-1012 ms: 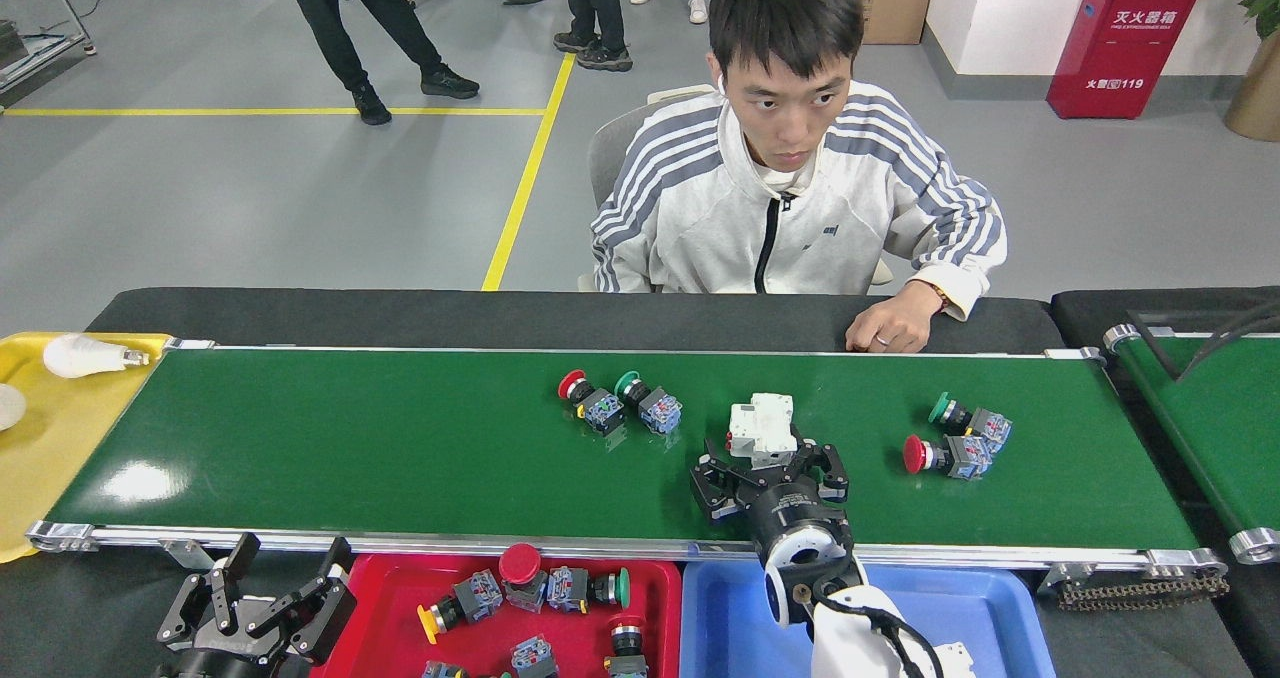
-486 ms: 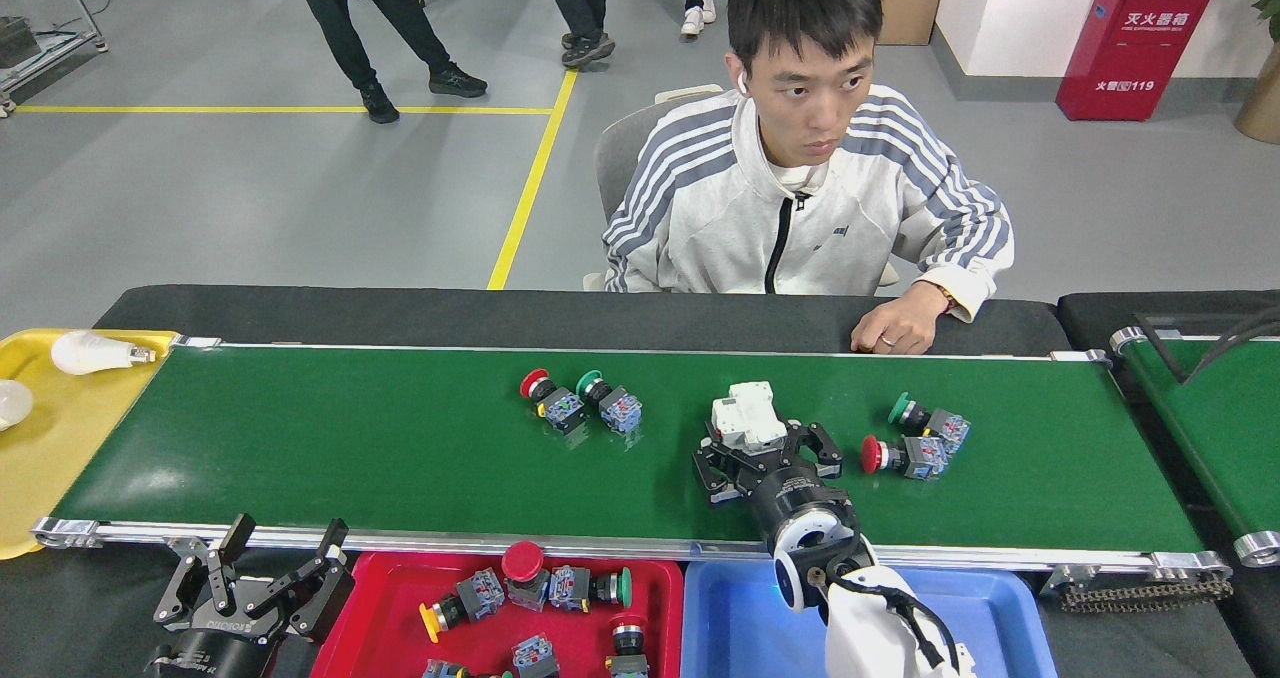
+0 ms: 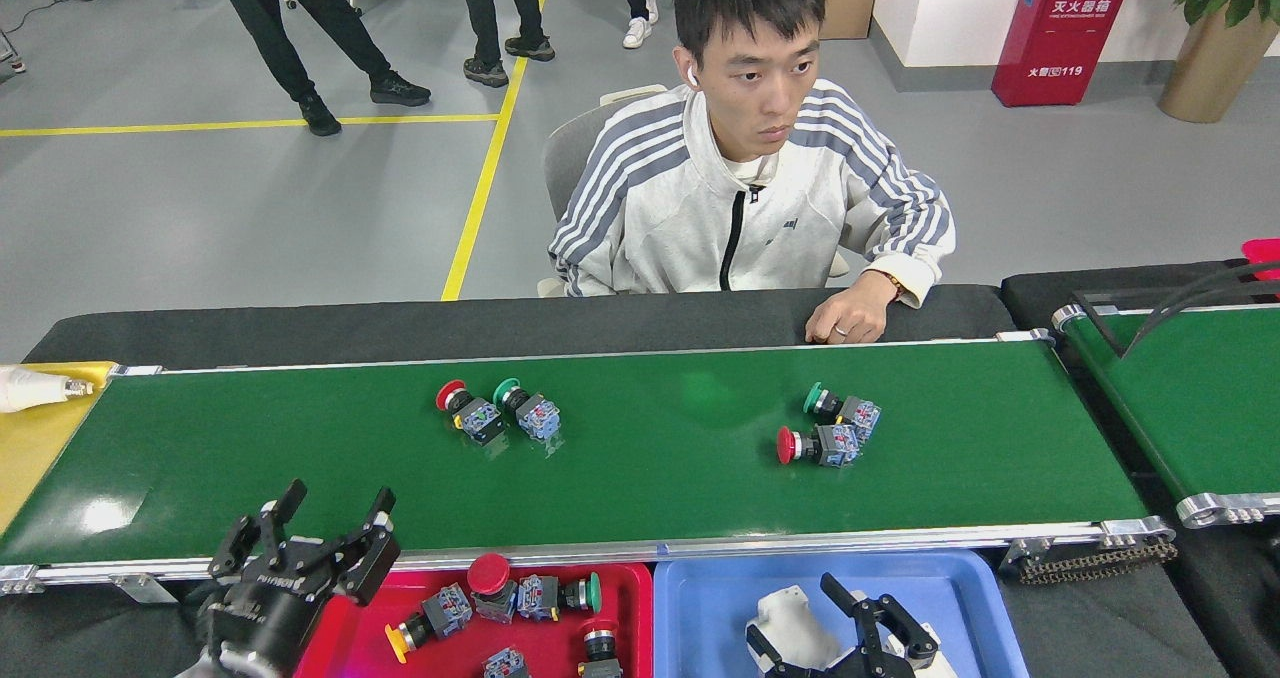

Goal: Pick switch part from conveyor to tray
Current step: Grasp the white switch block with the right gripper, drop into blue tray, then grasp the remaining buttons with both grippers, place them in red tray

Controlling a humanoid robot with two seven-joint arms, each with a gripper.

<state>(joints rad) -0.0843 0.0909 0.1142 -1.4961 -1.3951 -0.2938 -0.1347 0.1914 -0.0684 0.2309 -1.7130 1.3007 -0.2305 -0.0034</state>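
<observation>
Right gripper [image 3: 860, 633], jaws spread, over blue plastic tray [image 3: 700, 598] beside white switch block [image 3: 790, 628]; hold uncertain; four pushbutton switches [image 3: 830, 433] remain on glossy dark-green conveyor [image 3: 650, 478]; left gripper [image 3: 320, 533] open, empty.

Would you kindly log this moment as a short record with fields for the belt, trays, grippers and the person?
conveyor: four push-button switches, in two pairs
red tray: several switches inside
blue tray: white part inside
right gripper: over the blue tray, beside the white part; grip unclear
left gripper: open, empty, at the near rail
yellow tray: light bulb
person's hand: resting at the far edge
</observation>
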